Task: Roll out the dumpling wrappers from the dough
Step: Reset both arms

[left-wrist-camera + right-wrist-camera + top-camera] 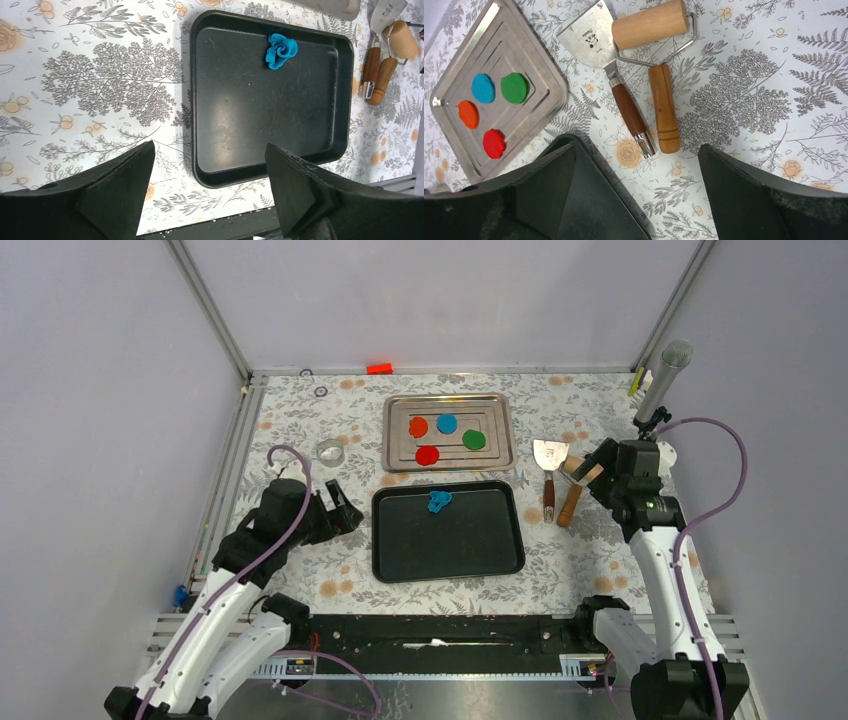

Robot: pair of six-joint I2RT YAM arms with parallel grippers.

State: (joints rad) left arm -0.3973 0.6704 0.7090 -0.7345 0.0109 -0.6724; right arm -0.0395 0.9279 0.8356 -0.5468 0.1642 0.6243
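Several dumpling wrappers lie on the steel tray (500, 430): orange (418, 426), blue (446, 423), green (474, 439) and red (427, 455). The right wrist view shows them too, with the blue one (483, 88) beside the green one (514, 87). The dough (438, 502) is a crumpled blue scrap (281, 50) at the far edge of the black tray (450, 540). My left gripper (345, 510) hangs open and empty left of that tray (260, 115). My right gripper (590, 468) is open and empty above the wooden roller (649, 23) and scraper (589, 37).
A metal ring cutter (331, 451) sits left of the steel tray. A red block (379, 368) and a small ring (320, 391) lie at the table's far edge. A grey microphone-like cylinder (665, 380) stands at the far right. Frame posts rise at both back corners.
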